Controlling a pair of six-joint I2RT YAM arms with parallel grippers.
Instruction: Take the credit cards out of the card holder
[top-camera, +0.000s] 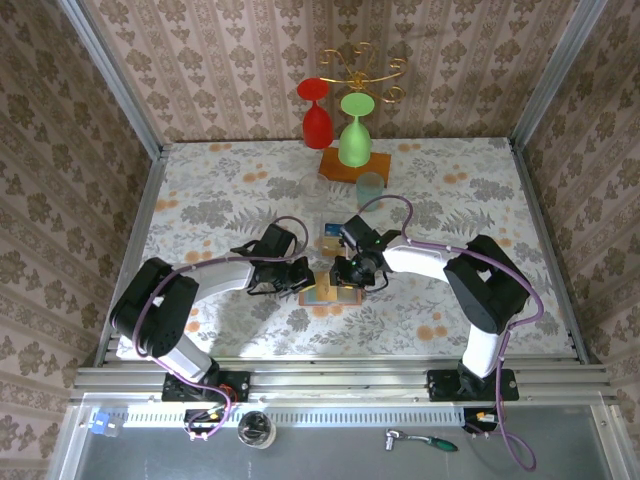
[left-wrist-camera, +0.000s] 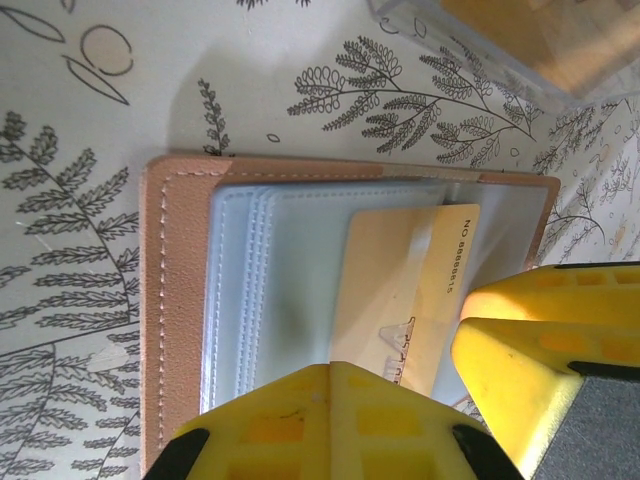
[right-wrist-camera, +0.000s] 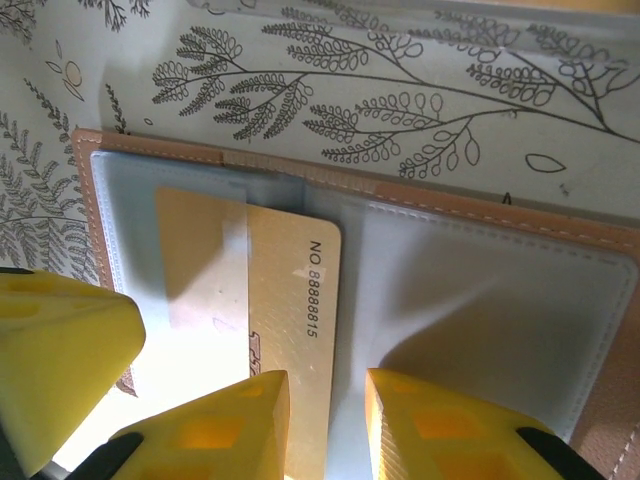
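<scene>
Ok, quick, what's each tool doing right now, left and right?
Left tool: closed, tip down on the card holder.
Right tool: slightly open, straddling the orange card at its edge; no grip evident.

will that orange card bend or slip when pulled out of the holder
Likely stiff: the orange card lies flat with straight edges where it juts from the pocket. Probably slippery: the clear sleeve of the card holder looks smooth. Thin, so likely hard to pinch.

Both arms bend inward to the holder (top-camera: 331, 295): left gripper (top-camera: 306, 286) shut at its left edge, right gripper (right-wrist-camera: 328, 392) slightly parted above its middle.
</scene>
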